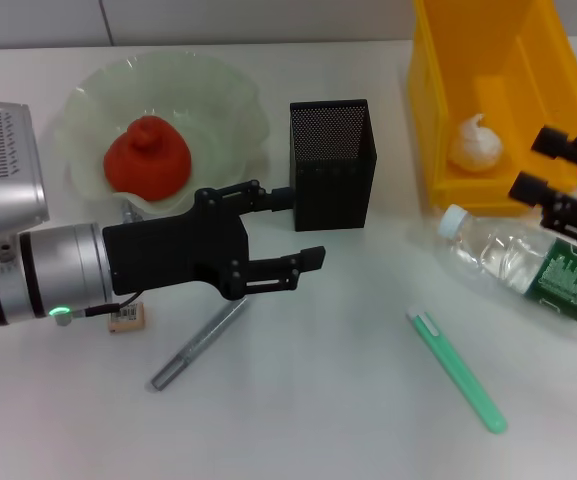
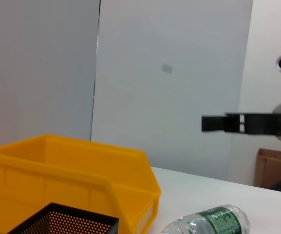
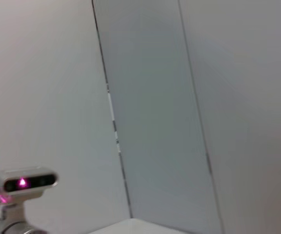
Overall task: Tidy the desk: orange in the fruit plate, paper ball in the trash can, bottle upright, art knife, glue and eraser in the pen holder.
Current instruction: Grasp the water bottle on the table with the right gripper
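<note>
One trash can [image 1: 508, 100] of bright yellow plastic, rectangular, stands at the far right of the white table [image 1: 348, 400], and one crumpled white paper ball [image 1: 476, 143] lies inside it. One fruit plate [image 1: 223, 105], a pale green translucent glass bowl with a wavy rim, stands at the far left; one lumpy red-orange orange [image 1: 148, 155] with a bump on top sits in it. One clear plastic bottle [image 1: 528, 265], with white cap and green label, lies on its side in front of the trash can. One pen holder [image 1: 333, 165], a black square cup of metal mesh, stands upright between the plate and the trash can.

Two grippers are visible. The left gripper [image 1: 303, 228] hovers near the pen holder with its two black fingers spread apart and nothing between them. The right gripper [image 1: 543, 165] is at the right edge, above the bottle, its fingers also apart and empty.

One slim grey art knife [image 1: 200, 343] lies below the left gripper. One light green stick [image 1: 458, 372] with a white tip lies toward the right. One small tan block [image 1: 128, 318] sits under the left arm.
</note>
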`<state>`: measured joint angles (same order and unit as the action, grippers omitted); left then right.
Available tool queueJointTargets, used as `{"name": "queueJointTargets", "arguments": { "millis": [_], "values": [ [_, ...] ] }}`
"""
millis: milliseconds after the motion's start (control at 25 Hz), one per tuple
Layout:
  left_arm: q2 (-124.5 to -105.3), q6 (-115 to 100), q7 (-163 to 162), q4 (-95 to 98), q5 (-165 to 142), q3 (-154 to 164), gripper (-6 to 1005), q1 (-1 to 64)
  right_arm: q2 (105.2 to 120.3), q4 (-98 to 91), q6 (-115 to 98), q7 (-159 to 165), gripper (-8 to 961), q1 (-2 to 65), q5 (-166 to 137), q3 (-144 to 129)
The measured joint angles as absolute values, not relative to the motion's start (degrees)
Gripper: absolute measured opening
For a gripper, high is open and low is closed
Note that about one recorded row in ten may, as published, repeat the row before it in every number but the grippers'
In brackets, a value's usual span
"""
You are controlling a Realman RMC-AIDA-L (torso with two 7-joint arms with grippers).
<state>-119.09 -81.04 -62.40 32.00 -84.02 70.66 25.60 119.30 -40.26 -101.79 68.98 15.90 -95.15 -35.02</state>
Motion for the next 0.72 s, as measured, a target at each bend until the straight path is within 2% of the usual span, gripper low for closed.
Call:
{"name": "queueJointTargets", "arguments": {
  "millis": [480,720],
  "values": [
    [-119.09,-81.14,-62.4,31.99,-83.47,70.66,784,25.59,119.26,-28.84,-98.75,55.54,677,17.93,-97.18,-42.65],
    [-119.1,-80.97,-62.4,31.99,-83.47,70.66,785,25.54,118.94,-35.34,-97.37,67.11,677,17.96,-97.5,-43.37]
  ]
}}
